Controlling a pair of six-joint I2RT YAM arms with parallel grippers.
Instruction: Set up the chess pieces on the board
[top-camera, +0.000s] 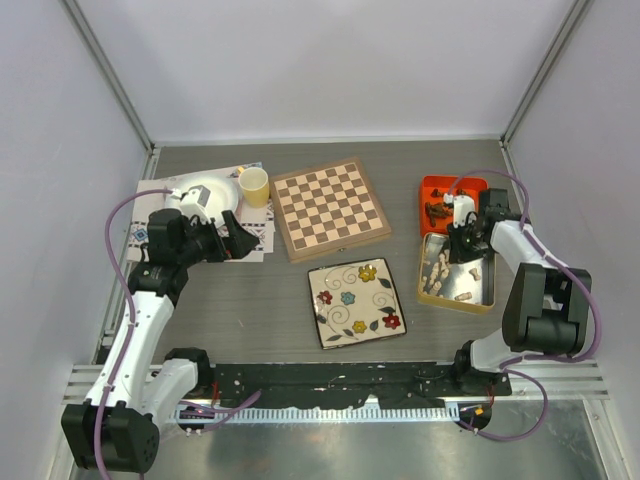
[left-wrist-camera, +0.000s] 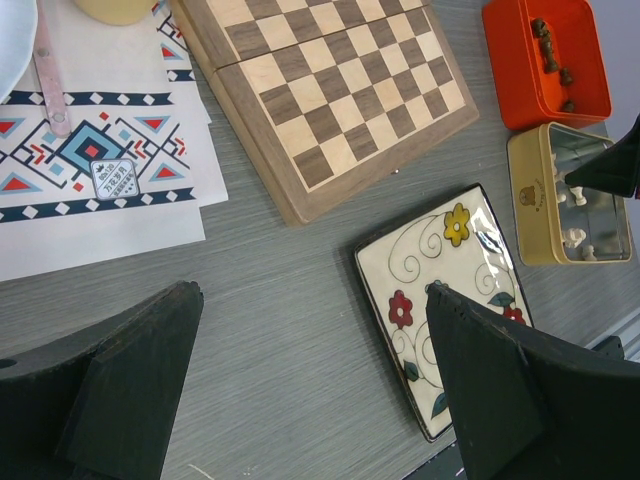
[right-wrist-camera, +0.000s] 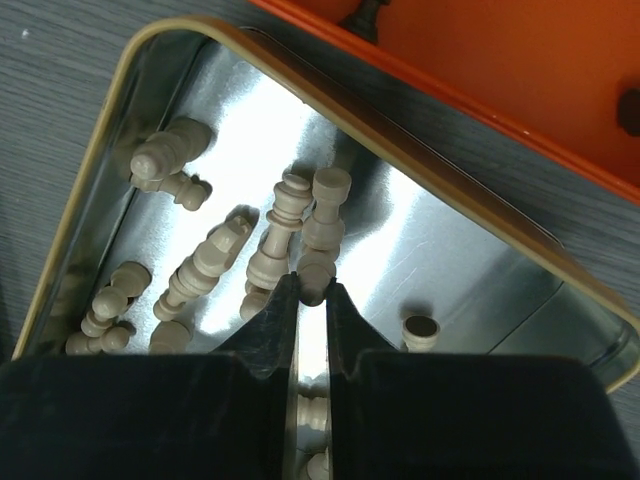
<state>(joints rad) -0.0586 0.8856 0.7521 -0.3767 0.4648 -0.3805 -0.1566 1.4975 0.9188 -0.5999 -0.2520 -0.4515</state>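
The board (top-camera: 330, 208) (left-wrist-camera: 330, 90) lies bare at the table's middle back. Pale chess pieces (right-wrist-camera: 205, 262) lie jumbled in a gold-rimmed tin (top-camera: 488, 300) (right-wrist-camera: 80, 170) on the right. Dark chess pieces (top-camera: 436, 211) (left-wrist-camera: 555, 60) sit in an orange box (top-camera: 445, 187) behind the tin. My right gripper (top-camera: 462, 245) (right-wrist-camera: 312, 290) reaches down into the tin, shut on the end of one pale piece (right-wrist-camera: 322, 235). My left gripper (top-camera: 235, 235) (left-wrist-camera: 312, 290) hangs wide open above bare table left of the board, with nothing between its fingers.
A square floral plate (top-camera: 357, 302) (left-wrist-camera: 440, 290) lies in front of the board. At back left a patterned mat (top-camera: 150, 225) (left-wrist-camera: 100, 170) carries a white bowl (top-camera: 205, 195) and a yellow cup (top-camera: 254, 186). Grey walls enclose the table.
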